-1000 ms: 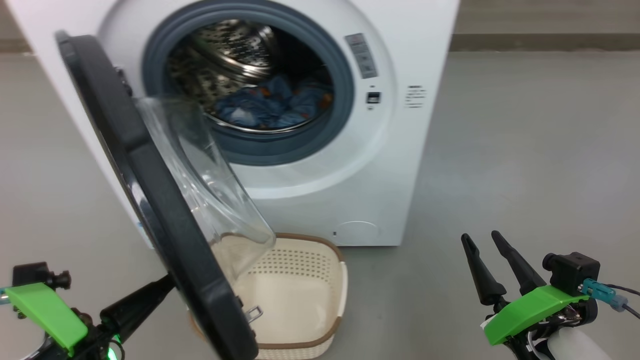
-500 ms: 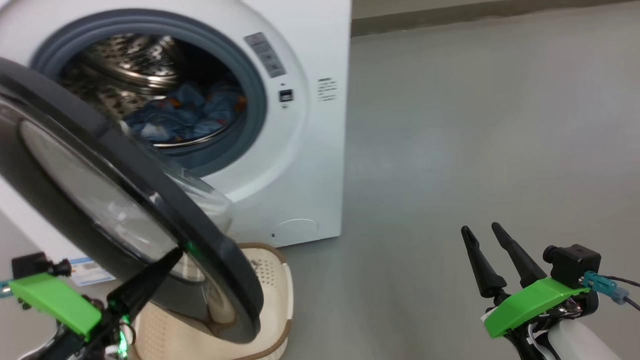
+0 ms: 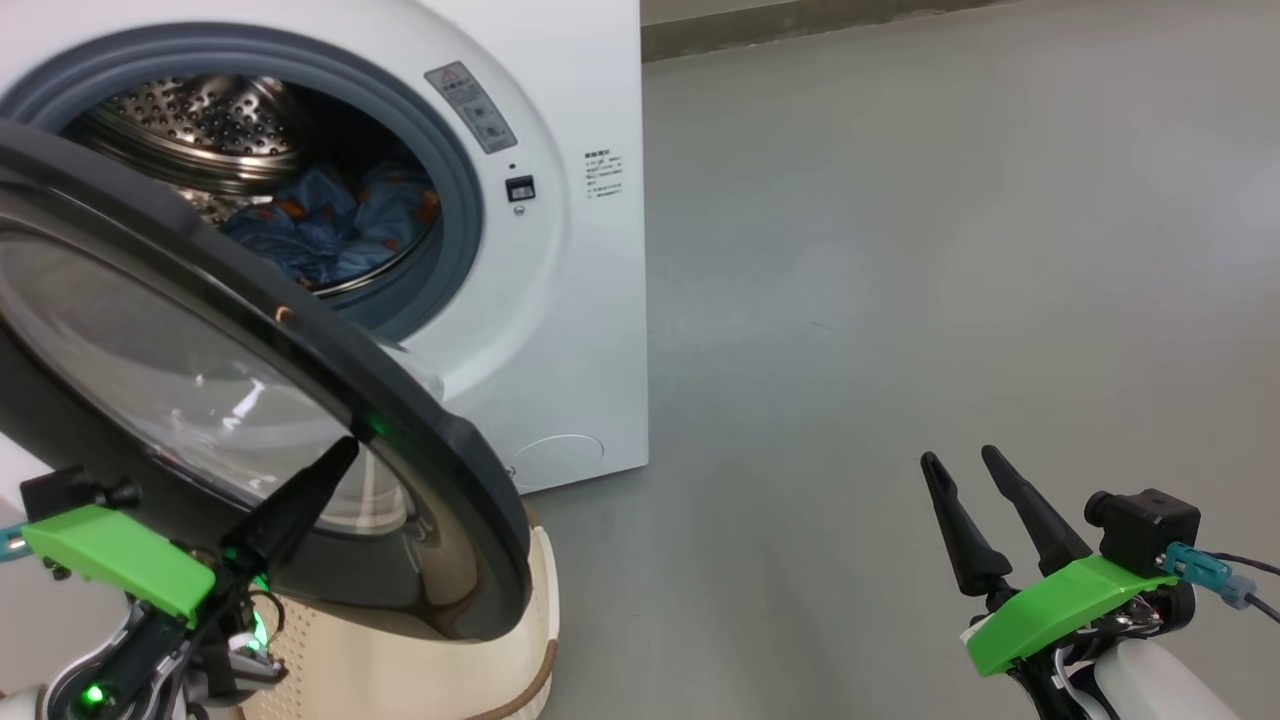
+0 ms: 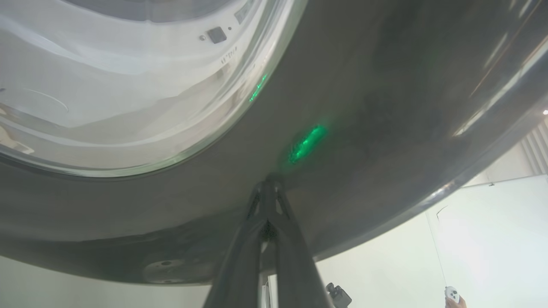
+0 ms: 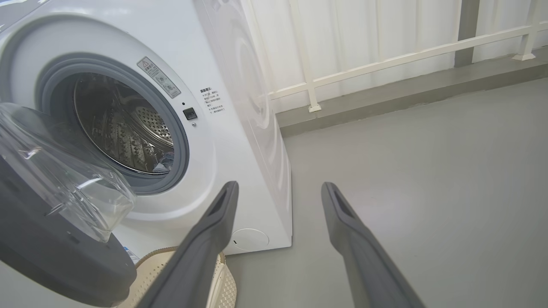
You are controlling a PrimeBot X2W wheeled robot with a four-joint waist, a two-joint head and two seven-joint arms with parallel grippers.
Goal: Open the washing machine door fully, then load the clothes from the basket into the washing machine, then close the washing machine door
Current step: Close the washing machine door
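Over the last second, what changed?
The washing machine door swung towards the opening, pushed by the shut left gripper, tip on its black rim; the head camera also turned. Unchanged: right gripper open and idle, clothes in the drum, basket on the floor.

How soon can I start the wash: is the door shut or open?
Open. The door stands swung out from the washing machine, leaving the clothes inside exposed.

The washing machine point(image 3: 590, 330) stands far left, with the clothes point(image 3: 320, 230) lying low in its drum point(image 3: 200, 120). The washing machine door point(image 3: 470, 480) hangs before the opening, above the basket point(image 3: 430, 675) on the floor point(image 3: 900, 250). The left gripper point(image 3: 345, 448) touches the door's outer face at near left. The right gripper point(image 3: 960, 456) is near right, well apart.
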